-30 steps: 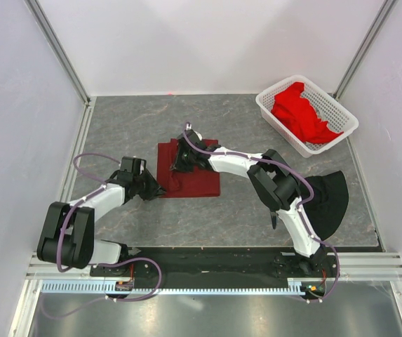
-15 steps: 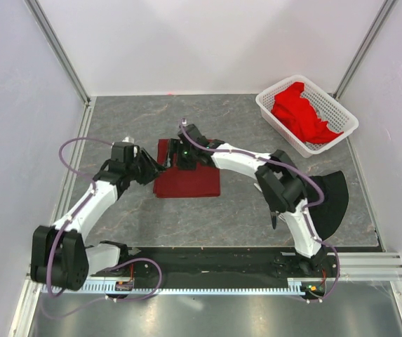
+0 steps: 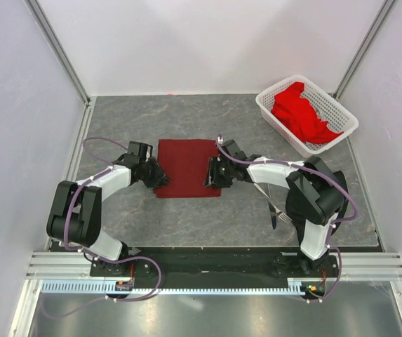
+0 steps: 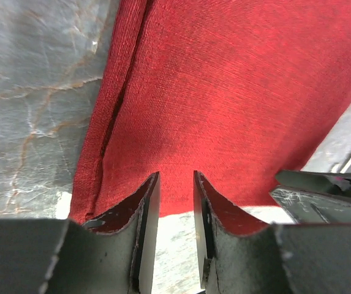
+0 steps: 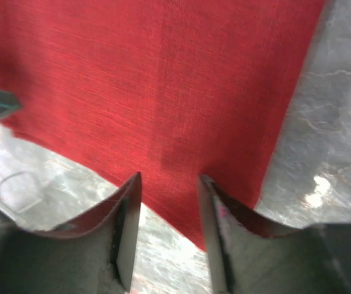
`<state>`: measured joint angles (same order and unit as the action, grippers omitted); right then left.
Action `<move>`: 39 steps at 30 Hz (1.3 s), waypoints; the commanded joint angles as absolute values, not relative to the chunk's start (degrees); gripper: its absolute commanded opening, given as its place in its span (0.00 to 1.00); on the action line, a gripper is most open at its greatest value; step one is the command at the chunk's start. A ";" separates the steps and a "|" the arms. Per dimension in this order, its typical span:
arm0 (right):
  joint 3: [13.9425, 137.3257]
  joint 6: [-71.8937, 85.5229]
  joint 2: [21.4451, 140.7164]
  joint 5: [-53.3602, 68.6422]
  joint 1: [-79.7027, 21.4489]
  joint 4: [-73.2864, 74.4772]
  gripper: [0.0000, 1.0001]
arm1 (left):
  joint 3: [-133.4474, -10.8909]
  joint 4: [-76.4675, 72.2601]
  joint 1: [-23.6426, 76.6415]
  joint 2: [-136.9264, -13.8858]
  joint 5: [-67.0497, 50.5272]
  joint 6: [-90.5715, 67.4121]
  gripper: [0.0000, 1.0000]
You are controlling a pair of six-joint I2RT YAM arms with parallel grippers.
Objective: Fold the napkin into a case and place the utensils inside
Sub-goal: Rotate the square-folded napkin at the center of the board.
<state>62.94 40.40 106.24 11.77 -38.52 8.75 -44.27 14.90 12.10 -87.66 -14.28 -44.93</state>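
Down low, the left gripper [image 4: 175,184] has its fingers parted by only a narrow slit, and the right gripper [image 5: 170,187] stands a little wider. Neither pinches anything, and each hangs over an edge of the napkin [image 3: 186,167]. That dark red cloth lies flat on the grey table [image 3: 243,119] between them — left gripper at its near-left corner, right gripper at its right edge — while well apart, in the far right corner, a white basket [image 3: 343,118] holds brighter red cloths [image 3: 299,112].
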 commanded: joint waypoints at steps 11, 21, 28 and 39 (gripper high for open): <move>59.84 23.48 97.30 -4.21 -31.55 16.07 0.48 | -35.77 12.12 24.17 -74.31 -16.27 -50.27 0.41; 65.21 24.78 95.71 3.25 -35.75 17.84 0.71 | -56.15 21.97 12.05 -85.57 -18.19 -40.61 0.58; 68.38 21.72 98.17 3.95 -45.52 17.32 0.79 | -62.31 23.73 10.11 -94.12 -11.25 -37.36 0.55; 75.66 13.89 107.48 1.76 -55.71 18.19 0.58 | -67.50 25.40 7.21 -98.96 -10.01 -34.28 0.55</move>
